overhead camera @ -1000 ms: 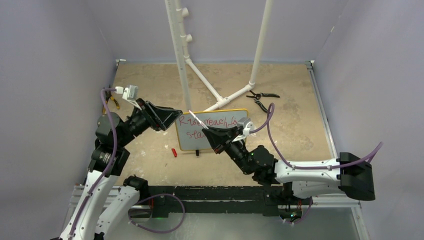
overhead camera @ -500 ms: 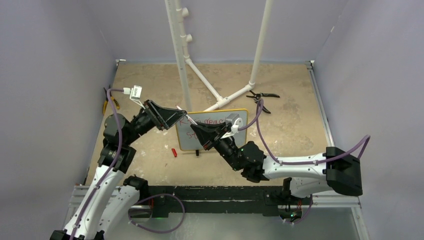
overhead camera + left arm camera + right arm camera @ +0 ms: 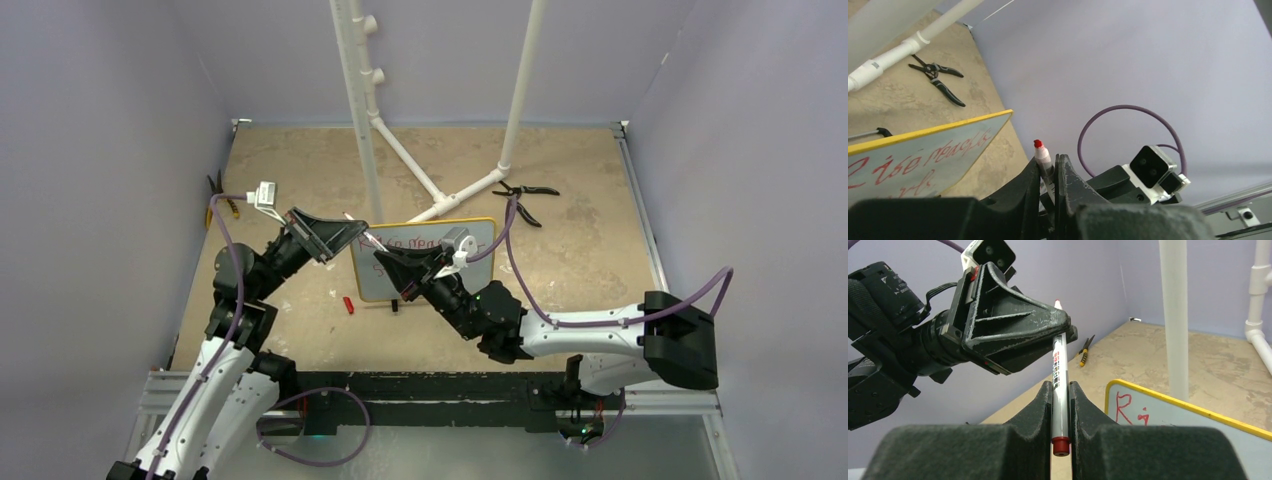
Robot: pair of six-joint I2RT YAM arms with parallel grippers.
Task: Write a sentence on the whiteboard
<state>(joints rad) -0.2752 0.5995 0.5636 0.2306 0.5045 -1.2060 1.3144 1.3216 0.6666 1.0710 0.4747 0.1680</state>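
Note:
The whiteboard (image 3: 375,282) with its yellow frame stands upright mid-table, also seen in the left wrist view (image 3: 955,145) and the right wrist view (image 3: 1173,415). The sentence (image 3: 405,243) is red script in two lines (image 3: 913,160); the right wrist view shows only its start, "Ri" (image 3: 1128,407). In front of the board's left edge, an uncapped red-tipped marker (image 3: 362,233) is held in the air by both grippers. My right gripper (image 3: 1060,387) is shut on its grey barrel (image 3: 1059,365) near the rear end. My left gripper (image 3: 1049,162) is shut on it just below the red tip (image 3: 1038,144).
A small red cap (image 3: 348,305) lies on the table in front of the board's left foot. White PVC pipes (image 3: 365,120) rise behind the board. Black pliers (image 3: 525,195) lie back right, and yellow-handled pliers (image 3: 222,200) lie at the left edge.
My left gripper came in toward the marker's tip and shut on it. The right arm carried the marker leftward, away from the board's face, to meet it.

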